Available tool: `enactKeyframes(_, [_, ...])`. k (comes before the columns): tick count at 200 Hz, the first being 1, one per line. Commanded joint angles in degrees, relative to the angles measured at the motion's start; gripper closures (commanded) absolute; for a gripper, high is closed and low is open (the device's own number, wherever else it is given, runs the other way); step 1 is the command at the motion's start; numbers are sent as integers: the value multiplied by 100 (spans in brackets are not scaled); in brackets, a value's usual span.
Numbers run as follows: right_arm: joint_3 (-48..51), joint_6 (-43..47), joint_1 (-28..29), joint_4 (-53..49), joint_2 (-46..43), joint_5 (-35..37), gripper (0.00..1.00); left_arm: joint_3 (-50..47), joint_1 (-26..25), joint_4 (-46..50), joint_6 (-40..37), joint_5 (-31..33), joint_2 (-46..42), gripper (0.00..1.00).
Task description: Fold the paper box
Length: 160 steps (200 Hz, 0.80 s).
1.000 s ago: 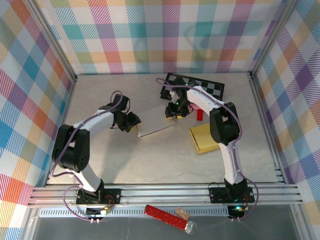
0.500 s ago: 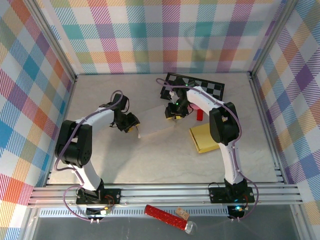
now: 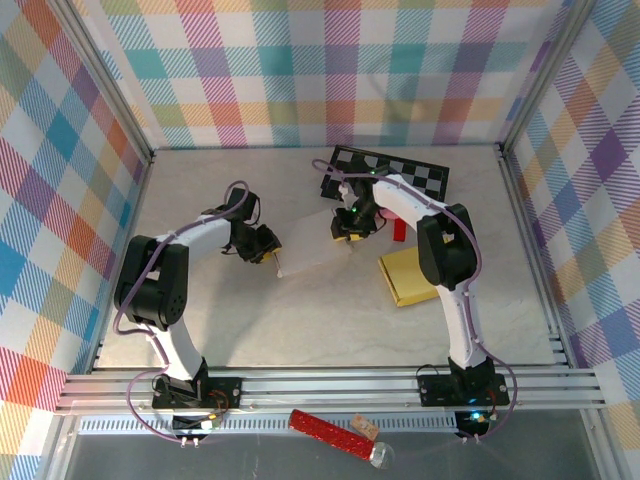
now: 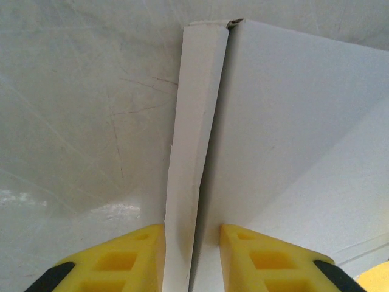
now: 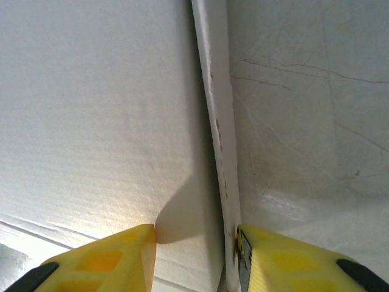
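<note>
- Left wrist view: the left hand [image 4: 191,263] holds its yellow plastic fingers [image 4: 115,261] slightly apart. One sits on each side of a narrow folded strip along the edge of the paper box [image 4: 292,121]. I cannot tell whether they are pressing on it.
- In the right wrist view, the right hand [image 5: 196,263] likewise has a finger on each side of an edge strip. One finger is against the strip's outer side and the other is over the broad panel, with a shadow between. I cannot tell if it grips.
- The box is white matte card: a broad flat panel with a faint ribbed grain, thin crease lines near the fingers, and small dark scuffs along the strip.
- Both wrist views cut the panel off at the frame edges, so its full outline is hidden.
- In the top view the box is a pale sheet in the middle of the bench [image 3: 250,320], with one end at each hand. It hardly stands out against the bench, and I cannot tell whether it is lifted.
- Just beside the right hand is a small red block [image 3: 400,228], with a flat yellow pad [image 3: 405,277] nearer the arm bases. A black-and-white chequered board [image 3: 395,175] lies towards the back wall.
- The bench is pale grey with a stone-like pattern, fine scratches and some glare.
- Pastel plaid walls [image 3: 300,70] close it in. Metal rails [image 3: 320,385] run along the near edge, and a red tube [image 3: 330,432] lies in front of them.
</note>
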State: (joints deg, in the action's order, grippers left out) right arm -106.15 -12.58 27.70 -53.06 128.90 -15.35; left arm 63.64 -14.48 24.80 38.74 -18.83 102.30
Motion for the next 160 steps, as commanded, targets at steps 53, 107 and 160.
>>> enactKeyframes(53, [528, -2, 6, 179, -50, -161, 71, -85, 59, -237, -22, -164, 128, 75])
enactKeyframes(107, [542, -29, 7, 190, -180, -174, 72, -128, 59, -133, -146, -86, 158, 80])
enactKeyframes(160, [687, -58, 7, 265, -267, -318, 73, -251, 59, -265, -155, -147, 207, 84])
